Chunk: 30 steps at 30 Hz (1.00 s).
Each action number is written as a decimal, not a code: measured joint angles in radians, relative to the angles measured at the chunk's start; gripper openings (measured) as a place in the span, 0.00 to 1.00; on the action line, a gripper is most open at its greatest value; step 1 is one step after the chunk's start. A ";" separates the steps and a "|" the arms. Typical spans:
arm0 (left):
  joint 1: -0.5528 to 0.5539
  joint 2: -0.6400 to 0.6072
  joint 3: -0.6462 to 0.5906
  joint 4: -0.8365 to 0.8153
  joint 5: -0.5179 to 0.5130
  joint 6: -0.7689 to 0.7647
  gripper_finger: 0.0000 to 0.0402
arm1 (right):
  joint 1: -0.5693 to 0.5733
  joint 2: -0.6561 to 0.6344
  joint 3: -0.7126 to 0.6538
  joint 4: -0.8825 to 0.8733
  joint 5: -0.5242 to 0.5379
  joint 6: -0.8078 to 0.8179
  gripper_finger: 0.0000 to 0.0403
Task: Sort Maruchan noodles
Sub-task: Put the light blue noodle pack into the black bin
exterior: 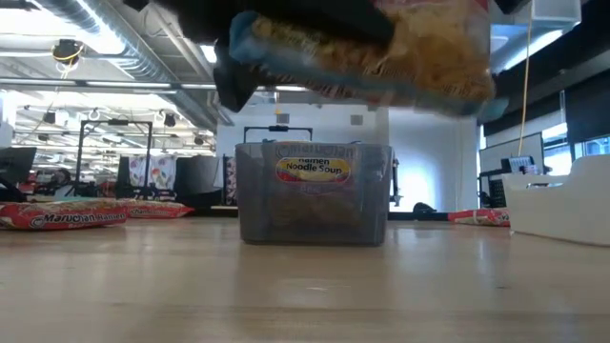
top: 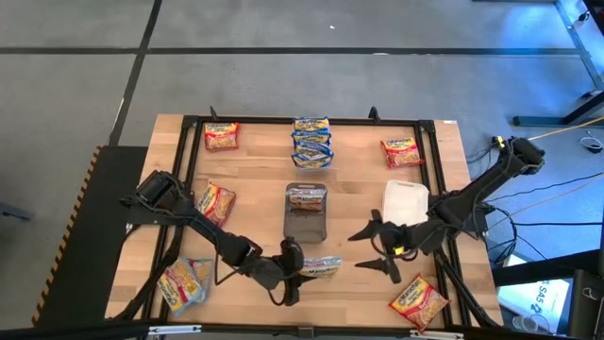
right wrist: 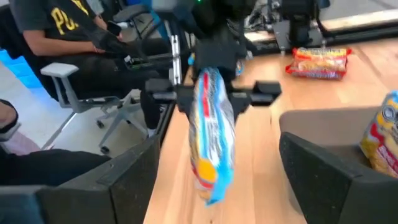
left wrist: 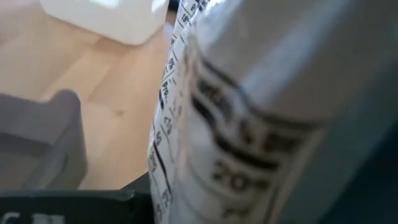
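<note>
1. Noodle packets on the wooden surface (top: 255, 170), seen from above: one at the far left corner (top: 221, 136), a row of four blue-labelled ones (top: 311, 143) at far centre, one far right (top: 401, 151), one mid-left (top: 215, 201), two near left (top: 186, 283), one near right (top: 418, 300).
2. One more packet stands in the dark plastic bin (top: 306, 211) at centre.
3. One white tub (top: 406, 201) sits right of the bin.
4. The left tool (top: 300, 275) is clamped on a blue-edged packet (top: 323, 268), lifted off the surface near the front edge.
5. The right tool (top: 379, 248) stands spread wide and empty, just right of that packet, apart from it.
</note>
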<state>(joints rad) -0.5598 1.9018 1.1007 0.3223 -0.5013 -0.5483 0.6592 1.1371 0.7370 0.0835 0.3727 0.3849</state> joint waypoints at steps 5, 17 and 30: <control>0.000 0.000 0.000 -0.004 0.019 -0.014 0.35 | -0.014 0.054 0.081 -0.019 -0.022 -0.074 0.76; 0.005 0.000 0.000 -0.001 0.019 0.000 0.35 | -0.094 0.338 0.476 -0.496 -0.167 -0.104 0.76; 0.005 0.000 0.000 0.001 0.014 -0.007 0.35 | -0.205 0.565 0.653 -0.567 -0.347 -0.015 0.76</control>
<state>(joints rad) -0.5549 1.9018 1.1007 0.3229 -0.4873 -0.5556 0.4541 1.7024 1.3902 -0.4838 0.0257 0.3701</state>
